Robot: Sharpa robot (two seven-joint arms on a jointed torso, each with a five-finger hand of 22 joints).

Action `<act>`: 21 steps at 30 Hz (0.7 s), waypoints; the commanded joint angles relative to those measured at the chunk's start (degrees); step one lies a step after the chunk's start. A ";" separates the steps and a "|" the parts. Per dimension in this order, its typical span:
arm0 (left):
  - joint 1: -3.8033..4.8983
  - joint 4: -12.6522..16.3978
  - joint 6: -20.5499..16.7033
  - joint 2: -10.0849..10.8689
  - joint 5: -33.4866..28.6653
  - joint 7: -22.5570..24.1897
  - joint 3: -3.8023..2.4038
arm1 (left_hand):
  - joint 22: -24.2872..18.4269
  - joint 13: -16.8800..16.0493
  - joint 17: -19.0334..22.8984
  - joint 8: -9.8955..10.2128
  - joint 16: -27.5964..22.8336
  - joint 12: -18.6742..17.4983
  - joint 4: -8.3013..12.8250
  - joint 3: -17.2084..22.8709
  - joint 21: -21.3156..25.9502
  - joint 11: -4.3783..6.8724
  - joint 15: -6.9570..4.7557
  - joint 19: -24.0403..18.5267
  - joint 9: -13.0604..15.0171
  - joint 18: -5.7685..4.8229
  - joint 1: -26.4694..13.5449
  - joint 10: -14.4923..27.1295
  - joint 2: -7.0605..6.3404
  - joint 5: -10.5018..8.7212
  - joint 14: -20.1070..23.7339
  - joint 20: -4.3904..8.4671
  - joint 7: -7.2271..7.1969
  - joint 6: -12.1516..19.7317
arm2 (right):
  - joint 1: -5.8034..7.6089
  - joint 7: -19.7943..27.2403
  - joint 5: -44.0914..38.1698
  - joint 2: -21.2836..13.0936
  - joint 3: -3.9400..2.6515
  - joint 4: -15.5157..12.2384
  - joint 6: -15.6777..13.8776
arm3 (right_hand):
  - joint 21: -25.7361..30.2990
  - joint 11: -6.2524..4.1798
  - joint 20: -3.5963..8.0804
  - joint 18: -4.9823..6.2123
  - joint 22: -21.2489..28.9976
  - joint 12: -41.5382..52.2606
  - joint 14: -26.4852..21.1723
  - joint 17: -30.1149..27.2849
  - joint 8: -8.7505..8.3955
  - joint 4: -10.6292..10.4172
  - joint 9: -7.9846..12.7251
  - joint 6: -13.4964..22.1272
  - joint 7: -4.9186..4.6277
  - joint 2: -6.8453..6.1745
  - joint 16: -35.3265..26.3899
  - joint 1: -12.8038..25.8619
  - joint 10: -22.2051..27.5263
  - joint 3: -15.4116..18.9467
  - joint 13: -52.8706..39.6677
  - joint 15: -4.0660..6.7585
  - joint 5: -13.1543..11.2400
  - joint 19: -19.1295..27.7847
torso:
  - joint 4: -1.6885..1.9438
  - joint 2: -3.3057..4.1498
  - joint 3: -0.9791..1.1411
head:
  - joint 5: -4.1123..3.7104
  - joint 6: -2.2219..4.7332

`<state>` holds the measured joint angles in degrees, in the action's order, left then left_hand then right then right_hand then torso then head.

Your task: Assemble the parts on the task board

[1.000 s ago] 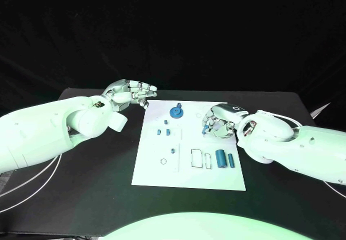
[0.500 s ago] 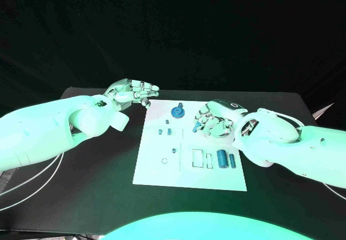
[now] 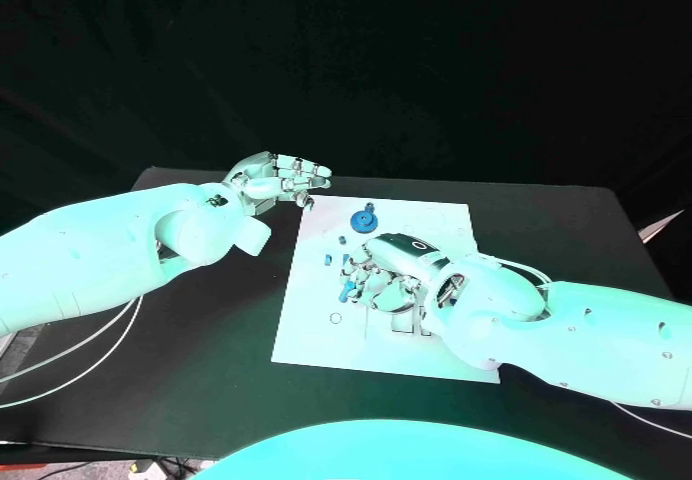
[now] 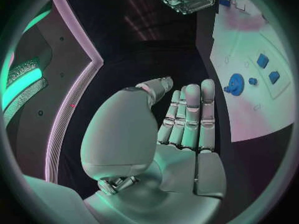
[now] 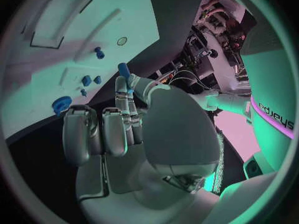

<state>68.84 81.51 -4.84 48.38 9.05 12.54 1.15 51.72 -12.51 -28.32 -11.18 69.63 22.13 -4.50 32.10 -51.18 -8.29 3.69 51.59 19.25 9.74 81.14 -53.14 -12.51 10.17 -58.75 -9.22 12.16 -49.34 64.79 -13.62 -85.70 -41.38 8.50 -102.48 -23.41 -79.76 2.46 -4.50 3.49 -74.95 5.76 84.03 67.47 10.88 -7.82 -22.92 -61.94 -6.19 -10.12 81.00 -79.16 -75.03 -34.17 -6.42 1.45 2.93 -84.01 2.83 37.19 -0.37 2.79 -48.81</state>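
The white task board [image 3: 310,335] lies in the middle of the black table. My right hand [image 3: 389,272] hovers over the board's left-middle and pinches a small blue cylinder [image 5: 124,70] between thumb and fingertip; its blue tip [image 3: 348,291] shows just past the fingers. A blue gear-like part [image 3: 365,220] stands near the board's far edge, also seen as the blue gear [image 5: 61,105]. Two small blue pieces [image 5: 91,79] lie beside the pinched part. My left hand [image 3: 281,180] hangs off the board's far left corner, fingers straight, holding nothing. My right arm hides part of the board's right half.
A small ring mark [image 3: 335,318] sits near the board's left edge, and a black-outlined rectangular recess [image 5: 59,15] lies farther along the board. Black tabletop [image 3: 202,330] surrounds the board on all sides. Pale cables [image 3: 87,350] trail under my left arm.
My right hand has carried the small blue cylinder from the board's right side to its left-middle. My left hand has stayed where it was.
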 commanded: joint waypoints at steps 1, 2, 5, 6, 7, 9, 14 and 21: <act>0.03 0.02 0.79 -0.29 -0.49 0.61 -0.04 | -0.08 0.04 0.09 0.12 -0.10 0.28 -0.08 0.25 0.34 -0.08 0.36 0.29 -0.04 0.82 0.32 0.53 0.30 -0.10 0.05 -0.27 0.02 0.47 | -0.56 1.47 -1.58 0.84 0.10 0.70 0.17 | -0.15 0.02 0.50 -1.13 -8.18 -0.22 1.94 -0.13 1.86 0.18 -4.31 -0.23 0.02 -0.05 0.04 0.48 -0.12 -0.19 -0.04 0.45 0.13 -2.20 | 0.00 0.04 -0.04 | 0.62 -0.23; 0.03 0.01 0.82 -0.35 -0.50 0.60 -0.04 | -0.08 0.04 0.09 0.12 -0.10 0.28 -0.08 0.25 0.34 -0.08 0.36 0.29 -0.04 0.82 0.32 0.53 0.30 -0.10 0.05 -0.27 0.02 0.47 | -0.74 1.46 -1.68 1.15 0.17 0.97 0.34 | -0.15 0.02 0.50 -1.13 -8.18 -0.22 1.94 -0.13 1.86 0.18 -4.31 -0.23 0.02 -0.05 0.04 0.48 -0.12 -0.19 -0.04 0.45 0.13 -2.20 | -0.02 0.05 0.00 | 0.73 -0.33; 0.03 0.03 0.88 -0.46 -0.50 0.58 -0.04 | -0.08 0.04 0.09 0.12 -0.10 0.28 -0.08 0.25 0.34 -0.08 0.36 0.29 -0.04 0.82 0.32 0.53 0.30 -0.10 0.05 -0.27 0.02 0.47 | -1.17 1.41 -2.03 1.85 0.34 1.71 0.73 | -0.15 0.02 0.50 -1.13 -8.18 -0.22 1.94 -0.13 1.86 0.18 -4.31 -0.23 0.02 -0.05 0.04 0.48 -0.12 -0.19 -0.04 0.45 0.13 -2.20 | 0.01 0.05 0.00 | 0.86 -0.49; 0.03 0.03 0.89 -0.49 -0.50 0.57 -0.04 | -0.08 0.04 0.09 0.12 -0.10 0.28 -0.08 0.25 0.34 -0.08 0.36 0.29 -0.04 0.82 0.32 0.53 0.30 -0.10 0.05 -0.27 0.02 0.47 | -1.30 1.38 -2.12 2.05 0.37 1.95 0.79 | -0.15 0.02 0.50 -1.13 -8.18 -0.22 1.94 -0.13 1.86 0.18 -4.31 -0.23 0.02 -0.05 0.04 0.48 -0.12 -0.19 -0.04 0.45 0.13 -2.20 | 0.01 0.05 0.00 | 0.92 -0.55; 0.03 0.02 0.91 -0.53 -0.50 0.57 -0.04 | -0.08 0.04 0.09 0.12 -0.10 0.28 -0.08 0.25 0.34 -0.08 0.36 0.29 -0.04 0.82 0.32 0.53 0.30 -0.10 0.05 -0.27 0.02 0.47 | -1.51 1.36 -2.24 2.33 0.42 2.31 0.87 | -0.12 0.06 0.50 -1.12 -8.17 -0.27 1.95 -0.11 1.86 0.27 -4.36 -0.16 -0.04 -0.09 0.05 0.58 -0.10 -0.23 -0.06 0.43 0.14 -2.19 | -0.04 0.07 0.03 | 1.05 -0.63; 0.03 0.01 0.94 -0.58 -0.50 0.56 -0.04 | -0.08 0.04 0.09 0.12 -0.10 0.29 -0.08 0.25 0.34 -0.08 0.36 0.29 -0.04 0.82 0.31 0.53 0.30 -0.10 0.05 -0.27 0.02 0.47 | -1.81 1.34 -2.36 2.72 0.46 2.75 1.01 | -0.11 0.11 0.49 -1.12 -8.17 -0.32 1.94 -0.14 1.86 0.26 -4.39 -0.08 -0.10 -0.09 0.04 0.78 -0.09 -0.25 -0.08 0.40 0.17 -2.18 | -0.06 0.08 0.06 | 1.13 -0.64; 0.04 -0.01 1.05 -0.65 -0.50 0.47 -0.04 | -0.08 0.04 0.10 0.12 -0.11 0.31 -0.10 0.24 0.34 -0.09 0.37 0.30 -0.04 0.81 0.30 0.53 0.30 -0.10 0.05 -0.27 0.02 0.47 | -2.74 1.30 -2.60 3.94 0.59 3.65 1.57 | -0.16 0.13 0.48 -1.13 -8.21 -0.35 1.94 -0.13 1.86 0.27 -4.42 -0.04 -0.13 -0.11 0.05 0.88 -0.09 -0.26 -0.09 0.38 0.20 -2.20 | 0.01 0.12 0.16 | 1.44 -1.01; 0.04 -0.04 1.15 -0.70 -0.50 0.35 -0.04 | -0.08 0.04 0.10 0.11 -0.10 0.31 -0.11 0.24 0.34 -0.09 0.37 0.30 -0.04 0.81 0.29 0.54 0.30 -0.10 0.05 -0.28 0.02 0.47 | -3.43 0.64 -3.06 4.52 0.67 4.33 2.15 | -0.13 0.13 0.48 -1.13 -8.19 -0.36 1.94 -0.14 1.86 0.29 -4.42 -0.03 -0.12 -0.10 0.04 0.88 -0.09 -0.27 -0.10 0.38 0.20 -2.19 | -0.05 0.09 0.10 | 1.58 -1.19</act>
<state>68.85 81.40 -4.71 47.81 8.94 12.51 1.15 51.72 -12.51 -28.32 -11.18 69.62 22.13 -4.50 32.10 -51.18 -8.50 3.69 51.59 19.25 9.74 81.14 -52.93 -12.51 10.17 -58.75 -9.22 12.16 -49.34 61.44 -13.08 -87.59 -36.92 9.17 -98.22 -22.56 -79.75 2.47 -4.50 3.50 -74.93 5.76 84.03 67.38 11.56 -7.66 -22.93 -61.69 -6.03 -10.50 81.00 -78.78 -75.03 -34.32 -6.47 1.44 3.01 -84.01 2.81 37.30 -0.24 4.30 -49.92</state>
